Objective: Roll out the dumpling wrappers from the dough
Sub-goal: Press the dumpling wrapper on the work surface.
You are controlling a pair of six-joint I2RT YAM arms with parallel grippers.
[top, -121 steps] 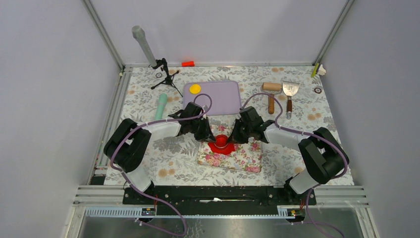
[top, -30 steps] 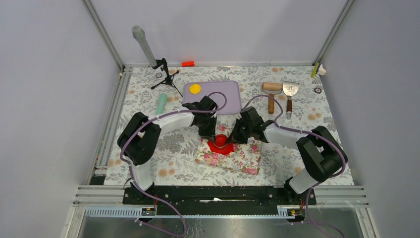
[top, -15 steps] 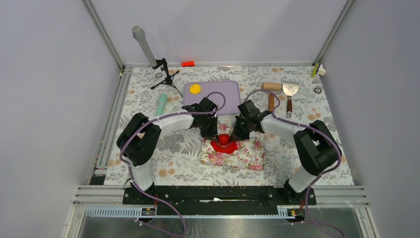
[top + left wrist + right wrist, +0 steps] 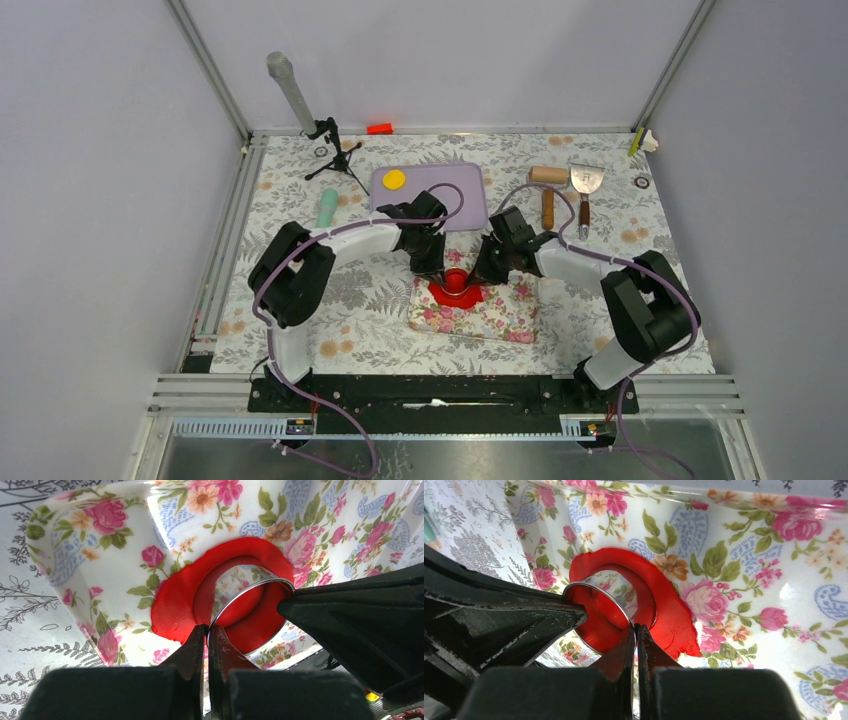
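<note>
A flat sheet of red dough [image 4: 441, 294] lies on a floral mat [image 4: 490, 318] mid-table. A shiny metal ring cutter [image 4: 456, 279] stands upright on the dough, with red dough showing inside it [image 4: 240, 607]. My left gripper [image 4: 206, 630] is shut on the ring's near rim from the left. My right gripper [image 4: 635, 629] is shut on the opposite rim [image 4: 596, 591], and the two grippers [image 4: 440, 266] [image 4: 479, 271] face each other across the ring. A yellow dumpling wrapper [image 4: 394, 179] lies on the purple board [image 4: 450, 205] behind them.
Behind the right arm lie a wooden roller [image 4: 547, 190] and a metal scraper [image 4: 585, 188]. A teal tool [image 4: 327, 208] lies at the left, with a small black tripod [image 4: 335, 152] behind it. A red-orange block [image 4: 379, 128] sits at the back edge.
Both grippers, the ring cutter and the dough have shifted slightly right. The floral mat has turned a little under them.
</note>
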